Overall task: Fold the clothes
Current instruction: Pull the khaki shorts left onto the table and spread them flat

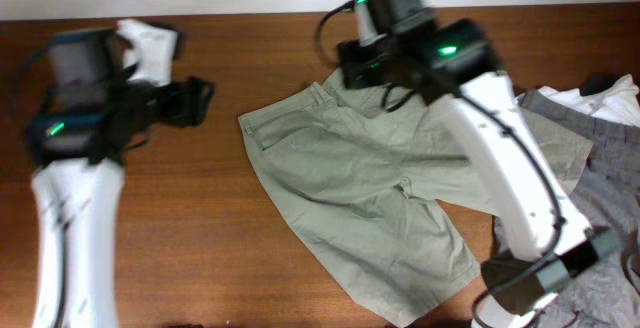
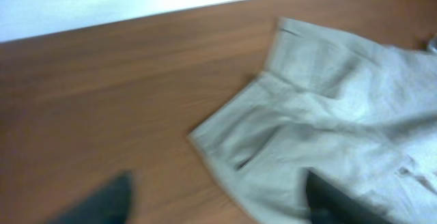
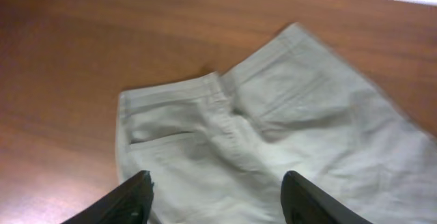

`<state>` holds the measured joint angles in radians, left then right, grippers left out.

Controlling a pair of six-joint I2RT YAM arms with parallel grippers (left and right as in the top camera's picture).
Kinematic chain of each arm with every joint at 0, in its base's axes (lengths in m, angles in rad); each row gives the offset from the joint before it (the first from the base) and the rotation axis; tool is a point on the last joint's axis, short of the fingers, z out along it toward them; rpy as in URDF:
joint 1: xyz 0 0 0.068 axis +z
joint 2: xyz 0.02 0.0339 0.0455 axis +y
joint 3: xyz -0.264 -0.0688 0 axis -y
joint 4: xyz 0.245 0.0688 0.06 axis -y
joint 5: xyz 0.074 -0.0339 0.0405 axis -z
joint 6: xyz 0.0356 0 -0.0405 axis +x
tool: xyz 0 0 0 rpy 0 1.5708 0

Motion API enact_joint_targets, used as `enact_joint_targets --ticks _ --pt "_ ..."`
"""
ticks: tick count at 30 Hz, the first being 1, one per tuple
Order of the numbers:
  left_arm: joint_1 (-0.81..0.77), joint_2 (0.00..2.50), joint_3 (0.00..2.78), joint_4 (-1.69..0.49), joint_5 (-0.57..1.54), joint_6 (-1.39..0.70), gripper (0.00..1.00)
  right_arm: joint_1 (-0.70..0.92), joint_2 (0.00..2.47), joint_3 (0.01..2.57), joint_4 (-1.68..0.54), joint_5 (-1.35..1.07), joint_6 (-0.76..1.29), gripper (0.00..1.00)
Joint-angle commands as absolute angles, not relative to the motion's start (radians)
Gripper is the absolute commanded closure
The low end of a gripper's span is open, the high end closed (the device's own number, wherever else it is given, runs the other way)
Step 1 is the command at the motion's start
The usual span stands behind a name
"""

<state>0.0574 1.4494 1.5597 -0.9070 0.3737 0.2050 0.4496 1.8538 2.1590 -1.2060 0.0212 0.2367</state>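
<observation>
The khaki-beige shorts [image 1: 360, 188] lie spread out flat on the wooden table [image 1: 200, 228], waistband toward the far left. My left gripper [image 1: 200, 101] is open and empty, hovering left of the waistband corner. In the left wrist view its fingers [image 2: 218, 200] straddle the edge of the shorts [image 2: 328, 128]. My right gripper [image 1: 360, 68] hangs above the far end of the waistband. In the right wrist view its fingers [image 3: 217, 200] are wide open above the shorts [image 3: 273, 128], holding nothing.
A heap of other garments lies at the right edge: grey trousers [image 1: 590, 168] and a white piece [image 1: 610, 98]. The white piece at the far left is part of my left arm. The table's far edge meets a white wall [image 2: 102, 5].
</observation>
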Motion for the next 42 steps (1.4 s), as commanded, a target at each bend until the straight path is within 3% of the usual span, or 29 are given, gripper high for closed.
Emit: enact_joint_targets --ticks 1,2,4,7,14,21,29,32,33,34,35,36,37,42 --pt "-0.130 1.694 1.564 -0.786 0.422 0.256 0.91 0.384 1.710 2.177 -1.221 -0.023 0.249 0.50" --pt "-0.171 1.755 1.564 -0.730 0.423 0.256 1.00 0.366 1.680 2.177 -1.235 -0.023 0.249 0.57" --pt "-0.254 1.894 1.564 -0.571 0.423 0.256 1.00 0.330 1.617 2.177 -1.286 -0.023 0.271 0.78" --pt "-0.334 2.060 1.564 -0.376 0.426 0.255 1.00 0.306 1.575 2.177 -1.366 -0.023 0.276 0.96" --pt "-0.354 2.295 1.564 -0.185 0.393 0.205 1.00 0.307 1.572 2.177 -1.459 -0.022 0.275 0.96" --pt "-0.201 2.325 1.564 -0.410 -0.193 0.234 1.00 0.307 1.572 2.177 -1.466 -0.022 0.275 0.96" --pt "0.138 2.231 1.624 -0.713 -0.162 0.218 0.99 0.307 1.646 2.136 -1.466 0.064 0.275 0.96" --pt "0.200 2.094 1.687 -0.784 -0.027 0.217 0.85 0.306 1.762 2.054 -1.470 0.064 0.327 0.96" --pt "0.207 2.049 1.706 -0.801 -0.013 0.217 0.70 0.305 1.805 2.014 -1.470 0.064 0.341 0.96" --pt "0.207 2.002 1.724 -0.819 -0.014 0.216 0.38 0.305 1.849 1.972 -1.471 0.050 0.350 0.94" --pt "0.205 1.929 1.745 -0.842 -0.013 0.209 0.01 0.305 1.890 1.932 -1.470 0.025 0.349 0.82" --pt "0.200 1.856 1.753 -0.854 -0.004 0.202 0.01 0.305 1.932 1.888 -1.466 0.014 0.345 0.61" --pt "0.196 1.776 1.753 -0.863 0.031 0.202 0.01 0.305 1.983 1.825 -1.433 0.007 0.330 0.51" --pt "0.192 1.579 1.753 -0.937 0.077 0.202 0.01 0.304 2.062 1.577 -1.217 -0.036 0.266 0.41"
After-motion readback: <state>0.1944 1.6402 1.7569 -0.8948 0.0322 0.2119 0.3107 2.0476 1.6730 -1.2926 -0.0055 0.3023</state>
